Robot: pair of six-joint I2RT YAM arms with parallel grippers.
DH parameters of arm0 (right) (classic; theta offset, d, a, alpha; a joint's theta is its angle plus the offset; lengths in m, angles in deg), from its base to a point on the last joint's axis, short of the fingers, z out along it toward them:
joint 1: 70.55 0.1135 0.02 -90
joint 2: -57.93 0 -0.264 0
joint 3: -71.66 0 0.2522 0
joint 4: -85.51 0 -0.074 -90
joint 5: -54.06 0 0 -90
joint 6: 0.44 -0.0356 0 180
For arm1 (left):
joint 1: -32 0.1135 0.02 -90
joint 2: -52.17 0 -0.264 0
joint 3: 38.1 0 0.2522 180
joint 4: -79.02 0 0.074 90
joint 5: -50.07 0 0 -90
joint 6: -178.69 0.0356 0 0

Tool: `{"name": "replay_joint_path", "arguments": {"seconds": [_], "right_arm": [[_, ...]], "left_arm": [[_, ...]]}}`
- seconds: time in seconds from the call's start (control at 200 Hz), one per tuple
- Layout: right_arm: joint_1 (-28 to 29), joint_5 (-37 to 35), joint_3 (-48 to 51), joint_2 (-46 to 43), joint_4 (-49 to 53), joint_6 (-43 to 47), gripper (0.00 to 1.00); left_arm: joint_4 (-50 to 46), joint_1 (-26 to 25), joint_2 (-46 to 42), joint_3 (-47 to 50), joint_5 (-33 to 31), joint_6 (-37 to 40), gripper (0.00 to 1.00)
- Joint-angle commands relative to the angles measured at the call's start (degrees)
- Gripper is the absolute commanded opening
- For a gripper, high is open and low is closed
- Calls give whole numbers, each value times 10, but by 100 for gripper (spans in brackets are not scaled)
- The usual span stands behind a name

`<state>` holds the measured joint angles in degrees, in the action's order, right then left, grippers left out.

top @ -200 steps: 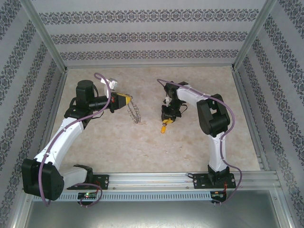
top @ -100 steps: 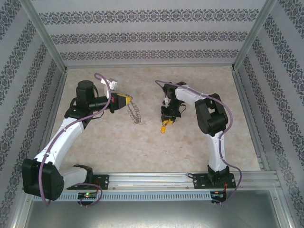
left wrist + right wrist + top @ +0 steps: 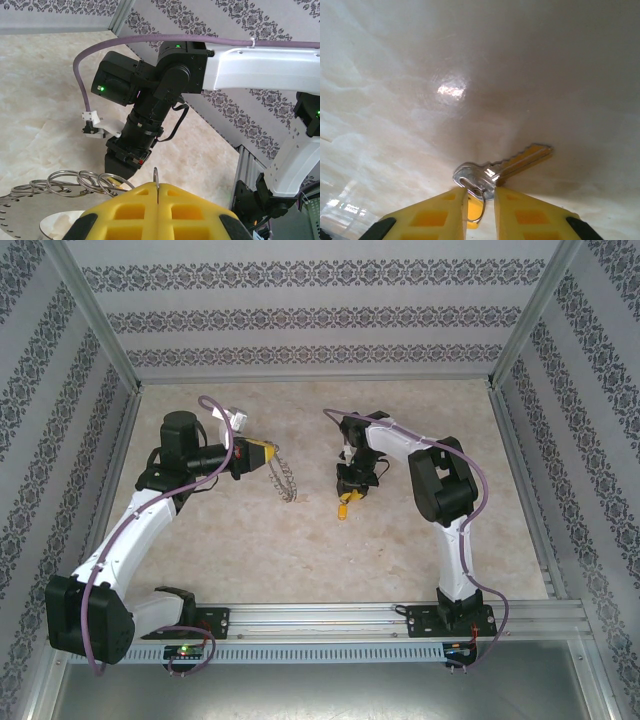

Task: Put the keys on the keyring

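Now, left claw (image 3: 158,187) tight on the keyring (image 3: 285,480); right claw (image 3: 480,190) narrowly ajar at the key (image 3: 492,172).

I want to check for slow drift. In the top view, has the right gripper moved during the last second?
Yes, slightly: the right gripper has crept left, away from the table's right rail, toward the keyring.

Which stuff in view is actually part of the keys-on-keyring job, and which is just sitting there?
Job:
- keyring, pinched in the left tool
- key, at the tips of the right tool

Not the job, just rig and backdrop:
- table
- patterned walls
- purple cable
- metal rail
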<state>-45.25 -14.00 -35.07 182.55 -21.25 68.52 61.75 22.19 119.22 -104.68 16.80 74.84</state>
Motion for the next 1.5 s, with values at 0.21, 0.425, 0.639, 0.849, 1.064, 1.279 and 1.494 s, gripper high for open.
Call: {"name": "replay_joint_path", "arguments": {"seconds": [0.21, 0.425, 0.639, 0.849, 1.064, 1.279, 1.494], "right_arm": [[8, -1, 11, -9, 5, -5, 25], [11, -11, 6, -1, 1, -8, 23], [12, -8, 10, -3, -4, -15, 22], [11, -7, 23, -17, -5, -18, 25], [13, -8, 26, -20, -3, -19, 26], [13, -8, 32, -31, -3, -23, 27], [13, -2, 39, -32, -5, -27, 27]], "left_arm": [[21, -7, -23, 10, 11, 13, 0], [19, -7, -26, 10, 12, 16, 0], [16, -7, -29, 10, 13, 18, 0], [14, -7, -33, 12, 11, 21, 0], [14, -7, -34, 13, 11, 21, 0], [15, -7, -35, 14, 12, 21, 0], [18, -7, -35, 15, 13, 22, 0]]}}
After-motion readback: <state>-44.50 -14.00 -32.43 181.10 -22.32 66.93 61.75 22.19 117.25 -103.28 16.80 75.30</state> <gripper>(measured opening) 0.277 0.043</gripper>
